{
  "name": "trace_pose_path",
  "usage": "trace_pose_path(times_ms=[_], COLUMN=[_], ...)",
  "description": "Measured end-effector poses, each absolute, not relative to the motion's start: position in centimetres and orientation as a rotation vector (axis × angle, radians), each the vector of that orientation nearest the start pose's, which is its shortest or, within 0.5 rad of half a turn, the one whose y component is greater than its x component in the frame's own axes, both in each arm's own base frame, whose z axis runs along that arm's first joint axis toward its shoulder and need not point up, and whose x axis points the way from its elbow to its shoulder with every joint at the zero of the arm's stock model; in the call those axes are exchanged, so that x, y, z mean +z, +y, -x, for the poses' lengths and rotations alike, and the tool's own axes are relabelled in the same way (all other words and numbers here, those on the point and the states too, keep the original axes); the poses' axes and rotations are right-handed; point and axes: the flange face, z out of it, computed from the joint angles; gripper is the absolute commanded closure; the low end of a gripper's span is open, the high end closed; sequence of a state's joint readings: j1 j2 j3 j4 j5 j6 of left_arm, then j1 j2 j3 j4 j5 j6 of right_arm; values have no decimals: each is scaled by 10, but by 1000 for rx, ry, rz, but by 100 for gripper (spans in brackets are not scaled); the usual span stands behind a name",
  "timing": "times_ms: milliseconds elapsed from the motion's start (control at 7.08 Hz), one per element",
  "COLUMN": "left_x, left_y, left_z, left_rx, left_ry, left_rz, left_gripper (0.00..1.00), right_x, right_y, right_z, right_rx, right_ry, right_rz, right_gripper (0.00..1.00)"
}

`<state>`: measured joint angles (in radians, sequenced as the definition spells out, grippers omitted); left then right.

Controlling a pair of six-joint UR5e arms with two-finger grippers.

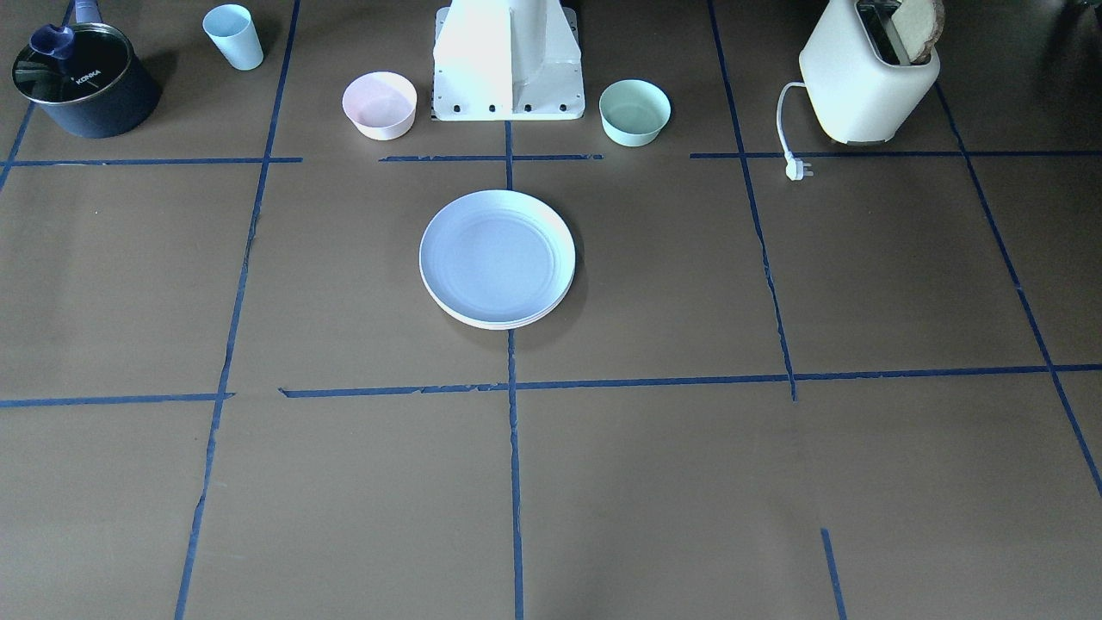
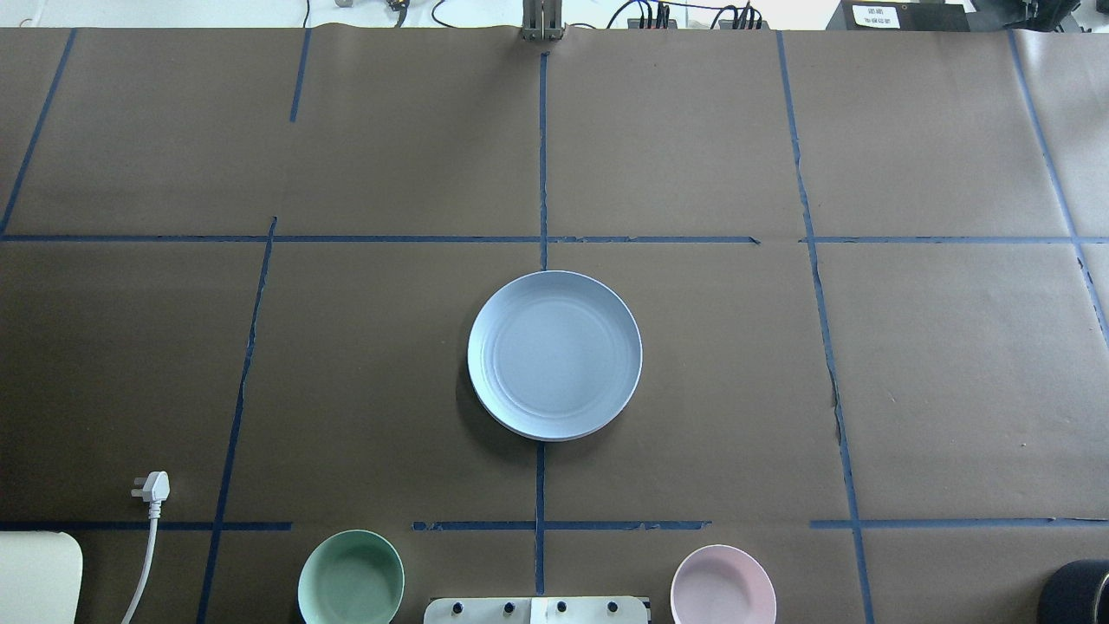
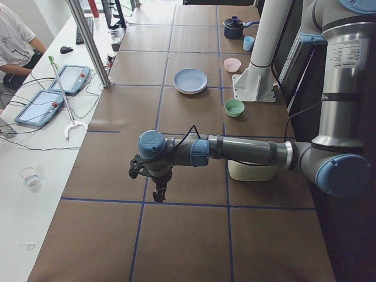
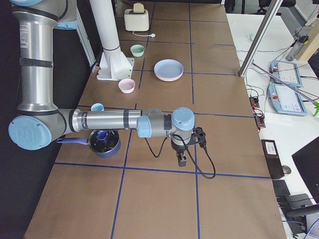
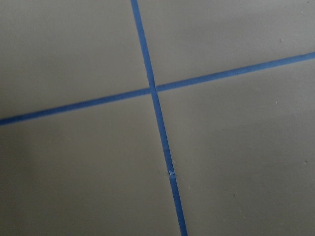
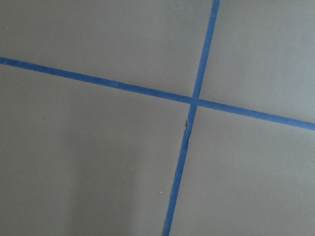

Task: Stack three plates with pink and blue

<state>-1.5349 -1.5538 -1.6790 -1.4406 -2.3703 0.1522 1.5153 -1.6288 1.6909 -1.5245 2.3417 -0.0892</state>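
While blue plate (image 1: 497,254) sits centred, well apart | left tool (image 3: 159,192), right tool (image 4: 182,161): opening cannot tell

Saucepan lid (image 1: 82,73): "KONKA", white letters on the dark glass.
Black box (image 2: 931,17) at the table's far edge: a white label (image 2: 875,15), its print too small to read.
Left arm (image 3: 343,106): a white sticker (image 3: 346,54) on the upright link, its print unreadable.

Far edge, front-facing view, left to right: lidded dark saucepan (image 1: 82,86), light blue cup (image 1: 233,36), pink bowl (image 1: 380,104), mint-green bowl (image 1: 634,111), white toaster (image 1: 865,77) holding bread slice (image 1: 919,26), plug (image 1: 798,170) loose beside.
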Motion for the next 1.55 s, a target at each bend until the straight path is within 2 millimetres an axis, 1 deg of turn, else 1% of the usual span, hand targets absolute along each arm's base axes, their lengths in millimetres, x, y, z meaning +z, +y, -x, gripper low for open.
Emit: trace_pose_path(times_ms=[141,424,565,848,1554], left_x=[627,637,638,641,630], left_y=[-476,-462,-461,-461,-463], left_z=[45,46,47,47,47], left_rx=[147,141,140,137,138], left_ry=[804,806,805,805,807], left_rz=[26,43,39,40,22], left_gripper=[0,0,0,0,0], right_x=[623,623,624,624,625], right_y=[-477,-478,-478,-478,-477], right_z=[-37,-35,-34,-34,-28], right_rx=[-178,-178,-180,-183,-188], right_ry=[-770,-771,-771,-771,-780], right_rz=[-114,-111,-110,-110,-101], right_gripper=[0,0,0,0,0])
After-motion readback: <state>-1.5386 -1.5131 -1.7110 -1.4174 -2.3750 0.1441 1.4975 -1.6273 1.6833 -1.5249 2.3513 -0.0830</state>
